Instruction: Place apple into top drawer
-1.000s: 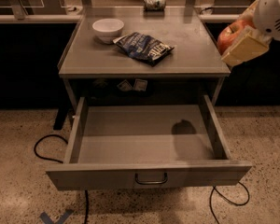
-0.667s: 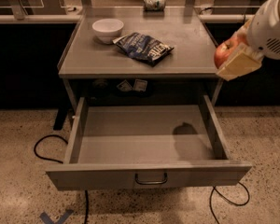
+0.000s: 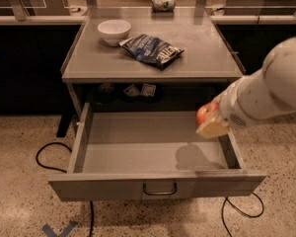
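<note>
Drawer [image 3: 113, 185] pulled fully open, handle [image 3: 159, 189] at front centre. Gripper [image 3: 212, 125] hangs over the drawer's right side, clenched on the apple [image 3: 204, 114]; the apple is off the drawer floor, its shadow below. On the table [image 3: 202, 58]: white bowl [image 3: 114, 31], chip bag [image 3: 152, 50] beside it.

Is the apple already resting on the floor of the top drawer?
No, the gripper holds the apple in the air above the right side of the top drawer.
</note>
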Action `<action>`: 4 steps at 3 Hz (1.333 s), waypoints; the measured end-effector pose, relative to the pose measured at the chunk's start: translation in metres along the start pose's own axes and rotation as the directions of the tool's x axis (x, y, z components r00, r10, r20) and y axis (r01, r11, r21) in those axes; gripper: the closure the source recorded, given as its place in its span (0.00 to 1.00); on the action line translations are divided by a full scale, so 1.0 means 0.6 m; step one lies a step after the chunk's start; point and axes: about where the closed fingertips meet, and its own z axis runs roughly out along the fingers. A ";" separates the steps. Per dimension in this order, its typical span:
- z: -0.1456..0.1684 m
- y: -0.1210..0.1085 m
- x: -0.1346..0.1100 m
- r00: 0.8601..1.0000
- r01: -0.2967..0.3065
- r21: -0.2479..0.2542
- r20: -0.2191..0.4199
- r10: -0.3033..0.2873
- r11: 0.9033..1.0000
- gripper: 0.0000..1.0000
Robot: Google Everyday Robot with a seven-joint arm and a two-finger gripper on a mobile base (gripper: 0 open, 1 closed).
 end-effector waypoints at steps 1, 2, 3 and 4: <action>0.036 0.038 0.042 0.999 -0.003 -0.038 -0.040 0.002 0.999 1.00; 0.034 0.039 0.042 0.999 -0.003 -0.038 -0.041 0.002 0.999 1.00; 0.103 0.051 0.036 1.000 -0.004 -0.080 -0.013 0.003 0.997 1.00; 0.224 0.064 0.007 1.000 -0.001 -0.130 0.020 0.003 0.991 1.00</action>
